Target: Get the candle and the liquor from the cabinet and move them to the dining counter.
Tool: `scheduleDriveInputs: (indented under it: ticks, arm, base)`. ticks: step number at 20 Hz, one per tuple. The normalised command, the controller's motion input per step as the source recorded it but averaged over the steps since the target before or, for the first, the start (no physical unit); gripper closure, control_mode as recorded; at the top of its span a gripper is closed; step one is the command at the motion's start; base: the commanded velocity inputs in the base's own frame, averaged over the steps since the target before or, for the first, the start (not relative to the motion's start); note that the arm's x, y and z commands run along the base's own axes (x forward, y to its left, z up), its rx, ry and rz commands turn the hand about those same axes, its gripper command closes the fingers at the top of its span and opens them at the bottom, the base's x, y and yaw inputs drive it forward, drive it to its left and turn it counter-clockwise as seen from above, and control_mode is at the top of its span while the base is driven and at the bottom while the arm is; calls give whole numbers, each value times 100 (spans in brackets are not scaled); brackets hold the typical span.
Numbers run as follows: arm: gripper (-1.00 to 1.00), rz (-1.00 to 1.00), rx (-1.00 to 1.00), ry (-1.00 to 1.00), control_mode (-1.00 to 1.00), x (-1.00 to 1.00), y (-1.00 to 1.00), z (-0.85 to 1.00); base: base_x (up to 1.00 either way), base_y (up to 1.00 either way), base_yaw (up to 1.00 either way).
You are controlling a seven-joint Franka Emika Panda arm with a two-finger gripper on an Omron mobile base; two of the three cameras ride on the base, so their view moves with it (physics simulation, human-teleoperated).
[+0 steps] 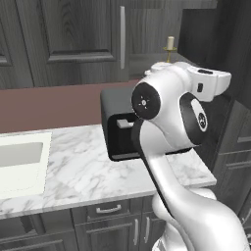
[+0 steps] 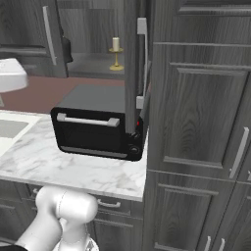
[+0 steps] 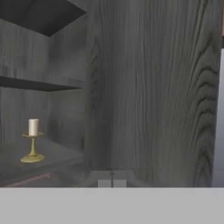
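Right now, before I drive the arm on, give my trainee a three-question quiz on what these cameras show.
1. True or false: the candle stands upright on a cabinet shelf.
2. What sits on the marble worktop below that shelf? A) toaster oven B) kettle C) pan
3. Fill in: the gripper's jaws are ____, holding nothing.

Key: 1 true. 2 A, the black toaster oven. 3 shut.

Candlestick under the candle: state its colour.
Gold candlestick, under the cream-white candle; clearest in the hand view.
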Motion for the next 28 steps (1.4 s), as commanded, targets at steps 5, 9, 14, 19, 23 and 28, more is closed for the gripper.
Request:
scheduleDriveInputs:
  ticks: [5,9,14,19,23,28]
  arm:
    - [-100,40,0,0,-100,1,65,0]
    - [-100,38,0,0,-100,0,70,0]
    - [-100,42,0,1,-100,3,59,0]
    - [-100,31,1,0,-100,8,-3,0]
    - [-100,9,0,-7,-100,28,-29,-15]
    - [-100,5,0,-22,-100,21,-25,-31]
  base:
    - [0,0,0]
    - [0,0,0]
    - [0,0,0]
    - [0,0,0]
    - [0,0,0]
    - [0,0,0]
